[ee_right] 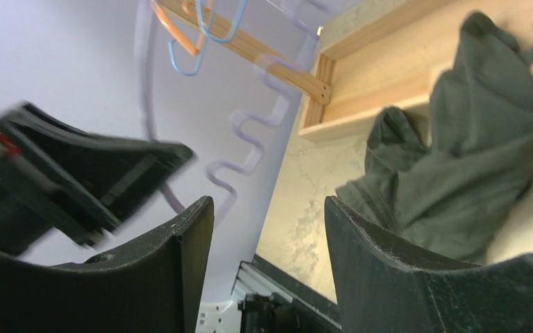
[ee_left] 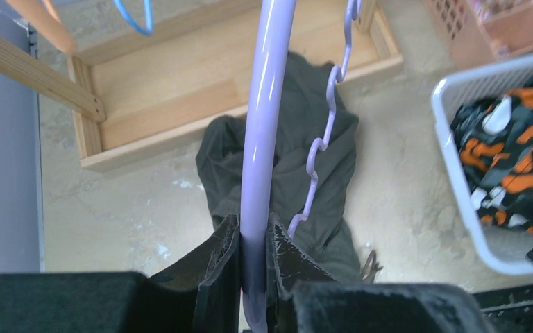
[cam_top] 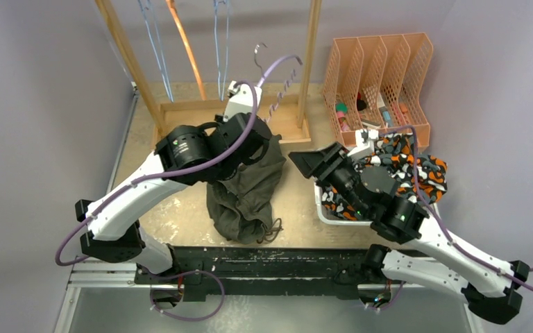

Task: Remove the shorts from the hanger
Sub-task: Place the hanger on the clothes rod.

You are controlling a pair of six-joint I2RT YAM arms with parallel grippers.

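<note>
My left gripper (ee_left: 253, 239) is shut on the thick bar of a lilac hanger (ee_left: 260, 139), which it holds up over the table (cam_top: 180, 208). Olive-green shorts (cam_top: 246, 187) with a drawstring lie bunched right under the hanger, and I cannot tell whether any part still hangs on it. The wavy lilac bar (ee_left: 319, 132) crosses in front of the shorts (ee_left: 298, 159). My right gripper (cam_top: 305, 163) stands open just right of the shorts, nothing between its fingers (ee_right: 267, 208). The right wrist view has the olive shorts (ee_right: 465, 159) at right and the blurred hanger (ee_right: 250, 139) at left.
A white basket (cam_top: 323, 211) at right holds orange-black-white camo shorts (cam_top: 416, 173). Behind it stands a peach file organiser (cam_top: 378, 76). A wooden rack (cam_top: 180, 111) at the back carries blue hangers (cam_top: 154, 48) and an orange hanger (cam_top: 187, 48).
</note>
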